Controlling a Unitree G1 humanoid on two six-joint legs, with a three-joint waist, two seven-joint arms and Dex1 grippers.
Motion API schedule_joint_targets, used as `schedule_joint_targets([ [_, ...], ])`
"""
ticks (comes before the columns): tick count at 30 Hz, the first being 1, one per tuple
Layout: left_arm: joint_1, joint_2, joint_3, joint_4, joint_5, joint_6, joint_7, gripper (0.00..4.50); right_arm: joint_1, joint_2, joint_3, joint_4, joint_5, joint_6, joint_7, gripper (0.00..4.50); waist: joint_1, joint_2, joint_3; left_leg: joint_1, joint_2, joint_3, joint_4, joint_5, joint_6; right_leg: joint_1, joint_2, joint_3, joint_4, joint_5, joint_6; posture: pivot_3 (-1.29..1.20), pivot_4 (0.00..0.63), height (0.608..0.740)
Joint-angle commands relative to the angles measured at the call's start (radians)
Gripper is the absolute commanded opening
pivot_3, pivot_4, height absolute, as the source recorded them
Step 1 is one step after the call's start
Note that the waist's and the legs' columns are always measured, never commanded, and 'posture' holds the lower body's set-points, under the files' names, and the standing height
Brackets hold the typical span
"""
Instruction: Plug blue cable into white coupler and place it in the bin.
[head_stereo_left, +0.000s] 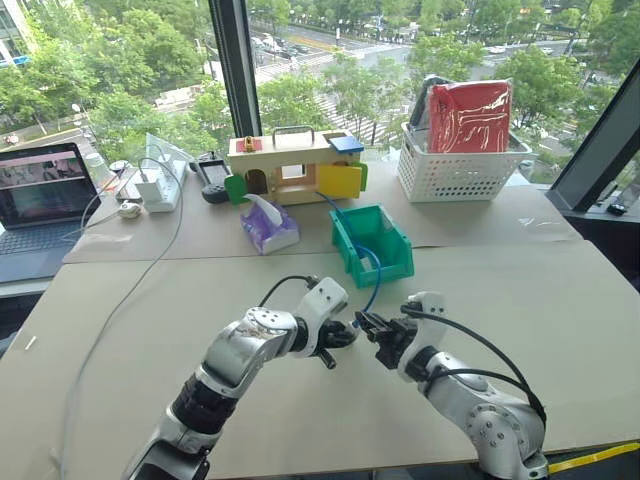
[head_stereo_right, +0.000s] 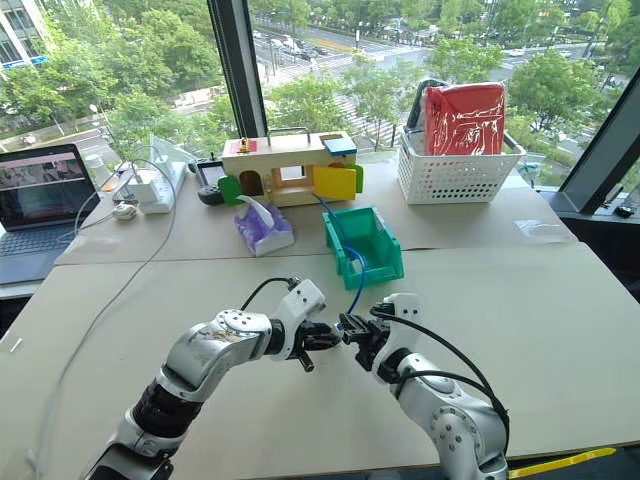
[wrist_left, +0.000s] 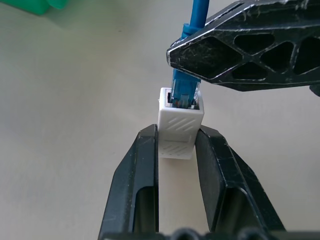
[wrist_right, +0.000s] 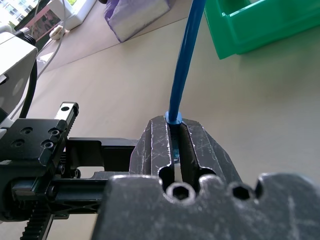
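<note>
The white coupler (wrist_left: 180, 120) is pinched between the fingers of my left gripper (wrist_left: 178, 132), which is shut on it, low over the table's front middle. My right gripper (wrist_right: 175, 125) is shut on the plug end of the blue cable (wrist_right: 185, 55). That clear plug sits in the coupler's open socket. In the head views the two grippers meet tip to tip, left gripper (head_stereo_left: 338, 338) and right gripper (head_stereo_left: 368, 324). From there the blue cable (head_stereo_left: 375, 285) rises in a curve into the teal-green bin (head_stereo_left: 390, 268) just behind them.
A purple tissue pack (head_stereo_left: 268, 225) lies left of the bin. A wooden toy house (head_stereo_left: 290, 165) and a white lattice basket (head_stereo_left: 460, 165) stand at the back. A laptop (head_stereo_left: 40, 200) and a white power adapter (head_stereo_left: 155, 188) sit far left, with a cord (head_stereo_left: 130, 290) trailing forward.
</note>
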Motion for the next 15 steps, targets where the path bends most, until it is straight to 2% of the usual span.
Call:
schedule_joint_targets([
  [1, -0.132, -0.089, 0.094, -0.066, -0.035, -0.086, 0.044, 0.61, 0.057, -0.002, 0.171, 0.147, 0.010, 0.196, 0.054, 0.00, 0.000, 0.000, 0.000, 0.000, 0.000, 0.000, 0.000, 0.000, 0.000, 0.000, 0.000, 0.000, -0.001, 0.000, 0.000, 0.00, 0.150, 0.740],
  [12, -0.167, -0.104, 0.123, -0.033, -0.042, -0.123, 0.090, 0.61, 0.023, -0.028, 0.191, 0.177, -0.031, 0.167, 0.106, 0.00, -0.001, 0.000, 0.000, 0.000, 0.000, -0.001, 0.000, 0.000, 0.000, 0.001, 0.000, -0.001, -0.002, 0.000, 0.000, 0.00, 0.150, 0.740],
  [15, -0.148, -0.057, 0.081, -0.031, -0.014, -0.158, 0.073, 0.61, -0.003, -0.005, 0.141, 0.159, -0.030, 0.138, 0.106, 0.00, -0.003, 0.000, 0.001, -0.001, 0.000, -0.001, 0.000, 0.000, 0.000, 0.001, 0.000, -0.001, -0.002, 0.000, 0.000, 0.00, 0.150, 0.740],
])
